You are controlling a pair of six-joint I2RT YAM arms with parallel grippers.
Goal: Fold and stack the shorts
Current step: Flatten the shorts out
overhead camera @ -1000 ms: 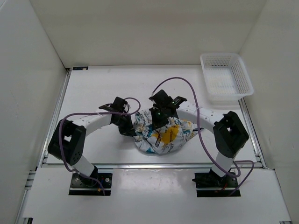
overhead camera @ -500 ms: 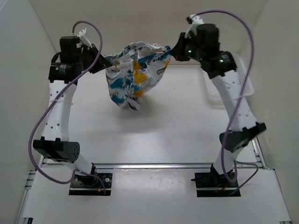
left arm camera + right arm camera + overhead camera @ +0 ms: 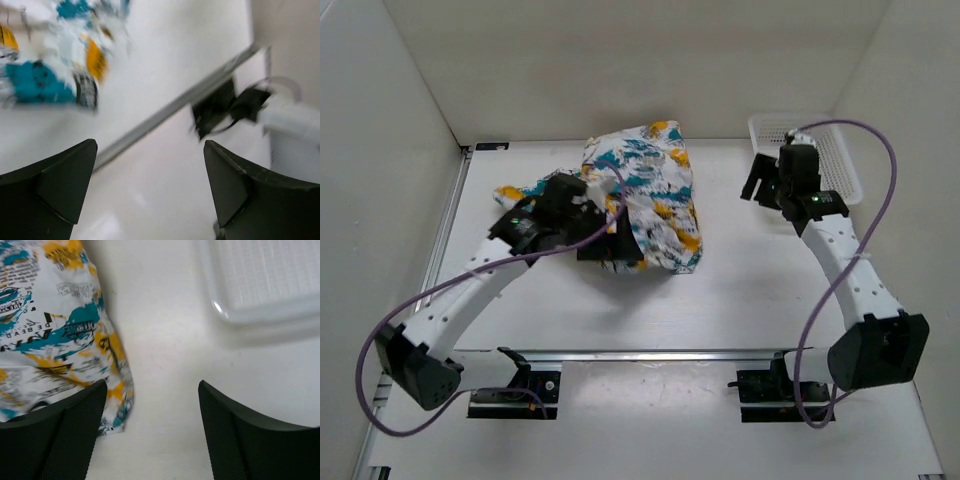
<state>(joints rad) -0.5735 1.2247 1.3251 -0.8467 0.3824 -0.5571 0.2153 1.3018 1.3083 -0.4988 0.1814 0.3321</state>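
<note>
Patterned shorts [image 3: 645, 200] lying rumpled mid-table [image 3: 750, 290], left tool [image 3: 150, 145] open and empty at their left edge, right tool [image 3: 151, 390] open and empty, apart from them, beside the basket [image 3: 830, 150]

White shorts [image 3: 645, 195], teal-yellow-black print

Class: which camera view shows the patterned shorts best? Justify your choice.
Top external: the shorts appear almost whole on the table, the left arm covering one edge. The right wrist view shows only one side; the left wrist view, a blurred corner.
</note>
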